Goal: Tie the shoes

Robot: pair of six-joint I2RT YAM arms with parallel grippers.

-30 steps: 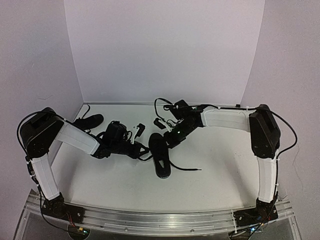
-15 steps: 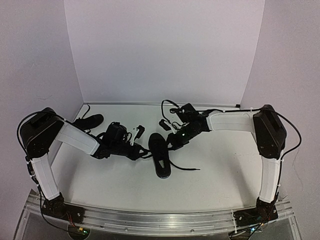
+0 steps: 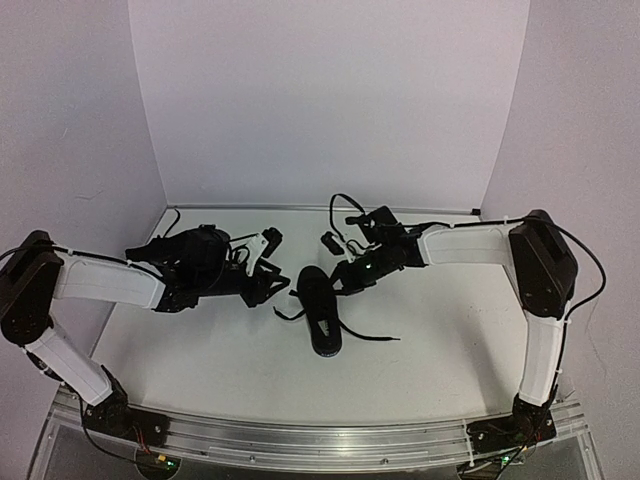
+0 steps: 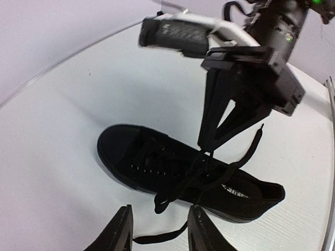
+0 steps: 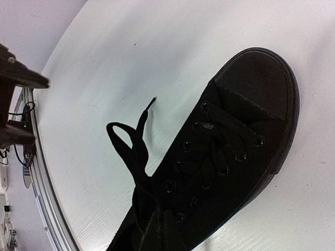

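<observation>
L arm [image 3: 105,280], R arm [image 3: 465,245]: white link shells, black joints, black cables, white zip ties. L tool [image 4: 161,209], R tool [image 4: 208,146]: black, angular. R wrist has green LED [image 4: 315,2].

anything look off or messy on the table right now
Nothing looks damaged or spilled. The shoe in the middle of the table is untied, though. Its laces hang in a slack loop beside it, and one loose end trails across the surface toward the right arm's side.
</observation>
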